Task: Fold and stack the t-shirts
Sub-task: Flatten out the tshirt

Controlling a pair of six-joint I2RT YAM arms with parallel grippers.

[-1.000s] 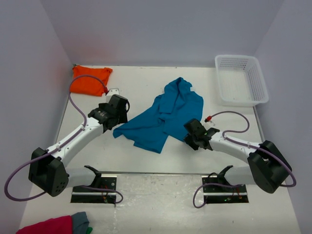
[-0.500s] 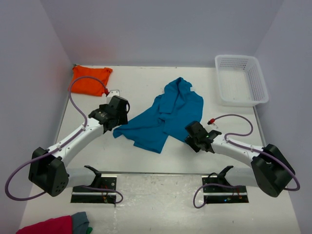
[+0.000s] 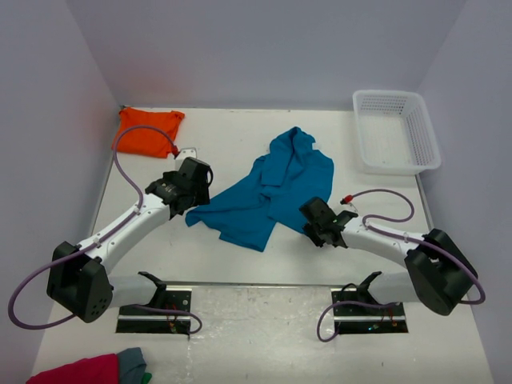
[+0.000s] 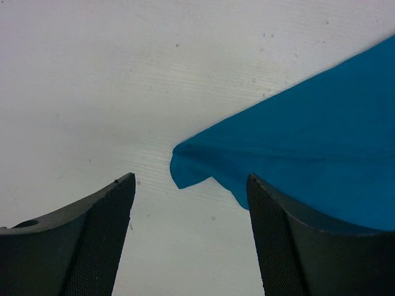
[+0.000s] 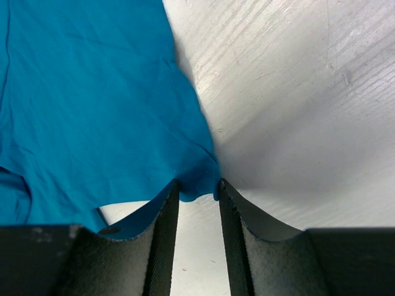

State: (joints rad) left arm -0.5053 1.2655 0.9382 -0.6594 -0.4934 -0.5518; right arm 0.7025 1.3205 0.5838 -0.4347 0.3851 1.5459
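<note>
Right pincer pinches teal t-shirt hem; left pincer spread (basket well apart).

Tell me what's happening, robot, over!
Left pincer open, well above a corner of the teal t-shirt. Right pincer narrow around its hem, grip unclear. Orange t-shirt far left. Nothing blocking.
</note>
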